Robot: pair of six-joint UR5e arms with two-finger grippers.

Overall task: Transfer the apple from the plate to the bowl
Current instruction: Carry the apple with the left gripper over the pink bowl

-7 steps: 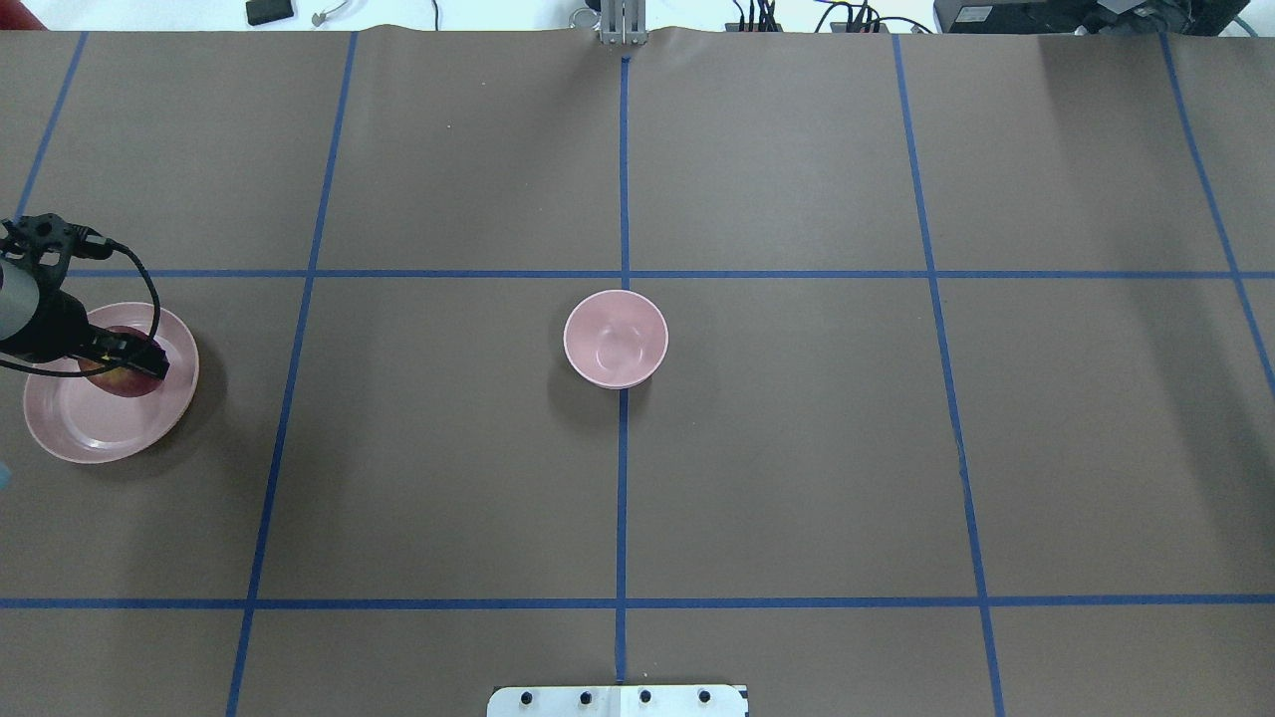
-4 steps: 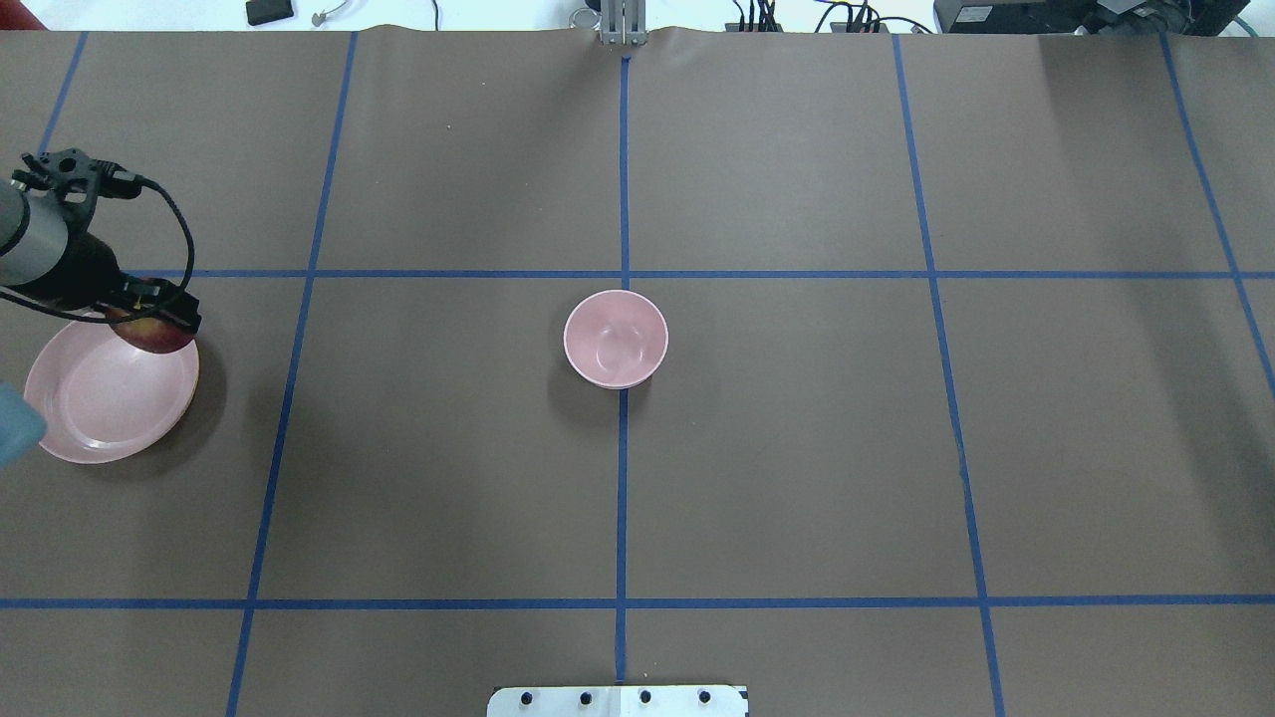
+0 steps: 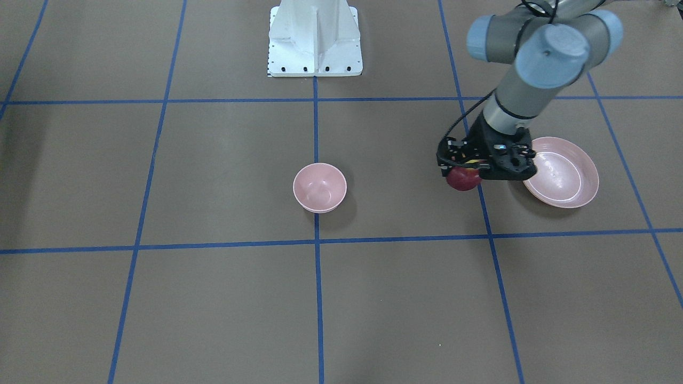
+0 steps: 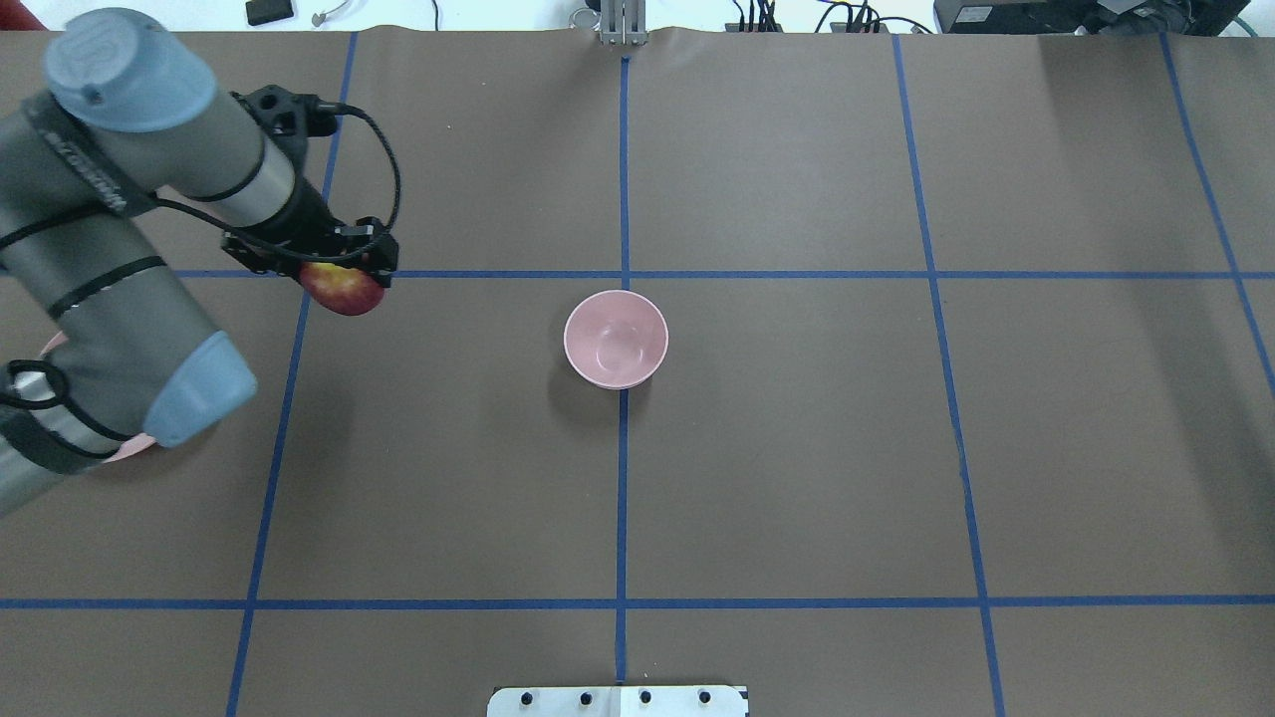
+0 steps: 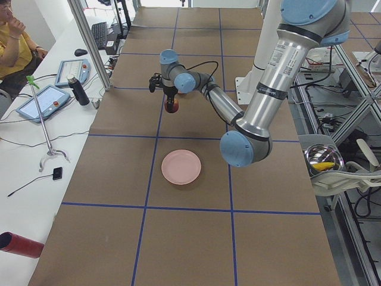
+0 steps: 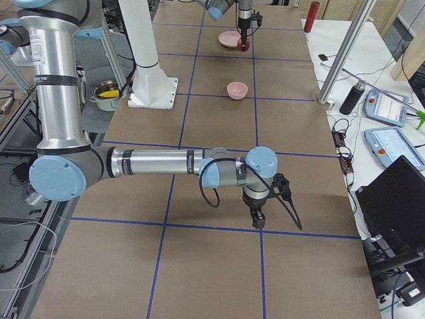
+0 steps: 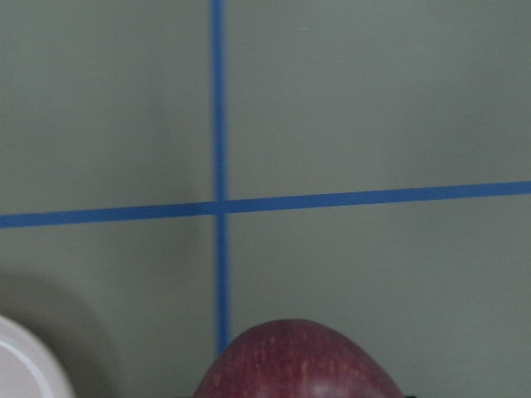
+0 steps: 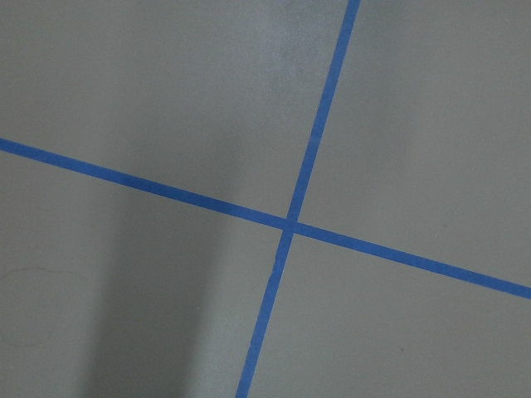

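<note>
Dark red with a yellow-green patch, the single small round apple point(image 4: 344, 290) hangs clear of the brown paper-covered counter point(image 4: 797, 448), clamped between the fingers of the left gripper point(image 4: 339, 265), which points downward. It sits on the robot's left of the small deep pale pink bowl point(image 4: 616, 339), well apart from it, between the bowl and the wide shallow pale pink plate point(image 3: 589, 181).

The plate lies farther out on that same side of the bowl and holds nothing. The front-facing view shows it almost whole, just beside the gripper. The overhead view hides most of it under the left arm, leaving only a sliver of rim.

The left wrist view adds the apple's rounded top at its lower edge, a crossing of blue tape lines point(image 7: 219, 203) beyond it, and a pale curve of plate rim in the lower corner.

The right gripper point(image 6: 257, 219) appears only in the exterior right view, pointing down over the counter far from the bowl on the robot's right; whether its jaws are apart or together I cannot tell. Its wrist view shows only tape on brown paper.

Count: one apple, one bowl, one plate, two arms.
</note>
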